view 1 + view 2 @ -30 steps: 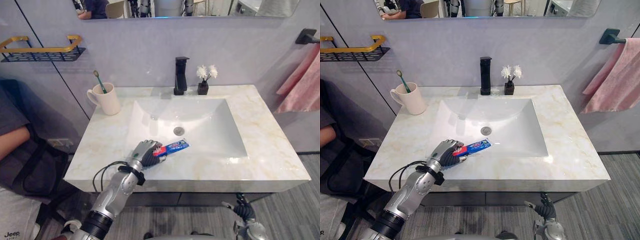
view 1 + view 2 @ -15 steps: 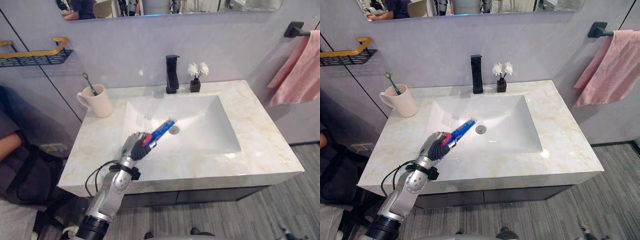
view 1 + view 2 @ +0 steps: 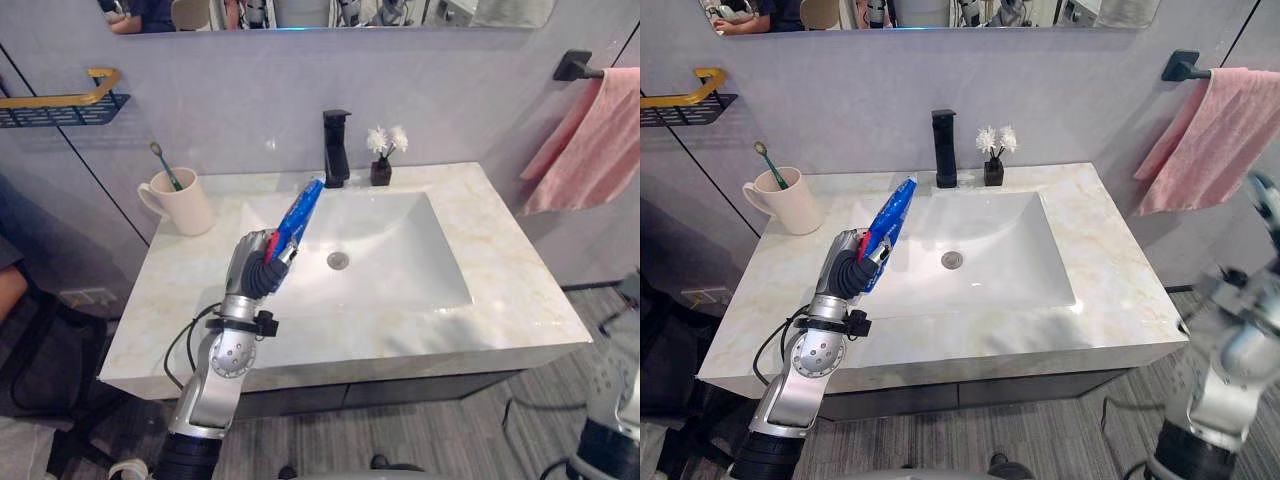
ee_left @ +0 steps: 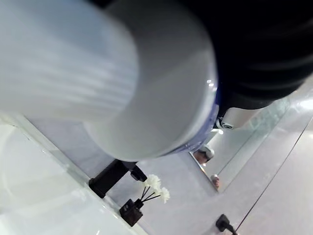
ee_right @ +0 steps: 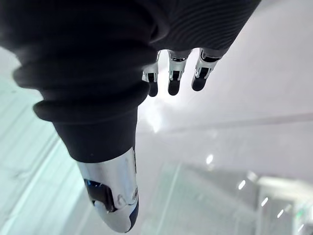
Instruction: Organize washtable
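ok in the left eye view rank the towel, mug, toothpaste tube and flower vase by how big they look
1. pink towel
2. mug and toothpaste tube: about alike; the tube is held nearer the camera, so unranked
3. flower vase, smallest

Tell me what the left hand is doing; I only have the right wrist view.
Observer: The left hand is shut on a blue toothpaste tube, held tilted up above the left side of the sink.
Operator: Give me somewhere to put it.
Observer: A cream mug stands at the back left of the counter, a green toothbrush in it.
Operator: Place my right hand for me.
Observer: The right hand is up in the air past the counter's right end, touching nothing.
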Robot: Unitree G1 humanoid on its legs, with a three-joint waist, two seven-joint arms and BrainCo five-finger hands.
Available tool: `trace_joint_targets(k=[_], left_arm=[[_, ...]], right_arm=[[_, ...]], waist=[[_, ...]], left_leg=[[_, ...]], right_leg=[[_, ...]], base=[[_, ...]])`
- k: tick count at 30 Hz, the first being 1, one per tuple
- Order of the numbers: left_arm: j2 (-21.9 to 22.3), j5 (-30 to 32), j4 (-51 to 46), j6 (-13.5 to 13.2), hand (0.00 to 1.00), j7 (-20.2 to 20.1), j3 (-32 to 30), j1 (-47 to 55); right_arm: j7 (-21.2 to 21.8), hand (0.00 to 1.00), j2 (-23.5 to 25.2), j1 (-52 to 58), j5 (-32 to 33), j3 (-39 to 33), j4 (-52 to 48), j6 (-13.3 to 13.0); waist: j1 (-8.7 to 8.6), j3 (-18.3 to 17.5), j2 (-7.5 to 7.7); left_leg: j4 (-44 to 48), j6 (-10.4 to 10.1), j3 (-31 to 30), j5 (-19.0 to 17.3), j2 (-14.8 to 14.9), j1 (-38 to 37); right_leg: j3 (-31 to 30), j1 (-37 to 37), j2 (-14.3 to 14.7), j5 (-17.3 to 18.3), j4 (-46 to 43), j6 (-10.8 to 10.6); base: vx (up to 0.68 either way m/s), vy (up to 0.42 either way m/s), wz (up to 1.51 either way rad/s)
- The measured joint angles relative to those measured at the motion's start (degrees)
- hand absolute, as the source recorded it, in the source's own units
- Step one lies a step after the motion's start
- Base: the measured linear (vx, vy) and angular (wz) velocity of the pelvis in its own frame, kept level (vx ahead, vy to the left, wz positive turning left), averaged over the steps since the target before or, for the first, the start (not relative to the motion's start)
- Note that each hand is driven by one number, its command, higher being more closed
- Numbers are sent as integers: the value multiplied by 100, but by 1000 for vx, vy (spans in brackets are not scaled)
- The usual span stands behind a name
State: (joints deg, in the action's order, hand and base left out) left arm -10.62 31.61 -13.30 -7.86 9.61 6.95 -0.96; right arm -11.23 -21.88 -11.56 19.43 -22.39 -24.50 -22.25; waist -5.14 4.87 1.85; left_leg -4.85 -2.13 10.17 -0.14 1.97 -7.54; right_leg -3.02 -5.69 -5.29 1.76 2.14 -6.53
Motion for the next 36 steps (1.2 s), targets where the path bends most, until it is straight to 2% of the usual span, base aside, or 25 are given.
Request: trace_joint_targets(k=[3, 5, 6, 8, 11, 18, 23, 32, 36], left_arm=[[30, -145, -57, -39, 100, 139, 230, -112], [63, -172, -60, -36, 100, 307, 385, -218], [104, -172, -61, -35, 100, 351, 426, -255], [244, -170, -207, -34, 100, 601, 491, -305], [379, -171, -252, -26, 100, 914, 670, -469], [487, -171, -252, -24, 100, 1149, 1041, -517], [491, -173, -249, -25, 100, 1185, 1273, -511], [494, -200, -10, -16, 100, 1208, 1389, -511], [471, -244, 330, 0, 100, 1195, 1543, -513]], right_arm=[[282, 0, -27, -468, 83, 1242, 22, 27], [387, 0, 176, -704, 73, 2031, 297, 146], [389, 0, 247, -734, 72, 2189, 360, 199], [391, 0, 738, -834, 66, 2829, 707, 413], [368, 0, 1179, -834, 33, 3230, 1128, 634], [124, 0, 1719, -848, -323, 3634, 1821, 866], [93, 0, 1871, -966, -298, 3826, 2194, 912], [119, 0, 1924, -1200, 415, 4097, 2637, 907], [155, 0, 1907, -1247, 1036, 4307, 2871, 912]], waist=[[139, -11, 3], [238, -17, -6], [282, -22, -11], [353, -36, -33], [397, -40, -41], [443, -46, -50], [444, -46, -51], [453, -70, -37], [443, -80, -27]], left_leg=[[64, 2, -120, 1, -10, 91], [91, 3, -202, 6, -13, 129], [96, 4, -222, 6, -13, 140], [109, 14, -321, 24, -30, 201], [105, 50, -488, 77, -91, 279], [-27, 132, -681, 224, -209, 296], [-55, 154, -778, 298, -259, 320], [-61, 167, -820, 377, -279, 428], [-59, 174, -838, 398, -283, 473]], right_leg=[[137, 3, -15, 0, -10, 0], [219, -9, -21, 0, -13, 0], [250, -12, -22, 0, -13, 0], [369, -14, -41, 2, -15, -1], [557, -16, -95, 5, -15, -2], [798, -23, -195, 11, -54, -2], [912, -9, -248, 22, -101, 3], [952, 89, -269, 12, -110, -1], [970, 112, -268, -1, -97, -2]], base=[[-22, -33, 20], [-25, -35, 21], [-24, -28, 16], [-30, -31, 23], [-24, -18, 30], [-37, 0, 16], [-57, 4, 11], [-30, -2, 3], [5, -5, 3]])
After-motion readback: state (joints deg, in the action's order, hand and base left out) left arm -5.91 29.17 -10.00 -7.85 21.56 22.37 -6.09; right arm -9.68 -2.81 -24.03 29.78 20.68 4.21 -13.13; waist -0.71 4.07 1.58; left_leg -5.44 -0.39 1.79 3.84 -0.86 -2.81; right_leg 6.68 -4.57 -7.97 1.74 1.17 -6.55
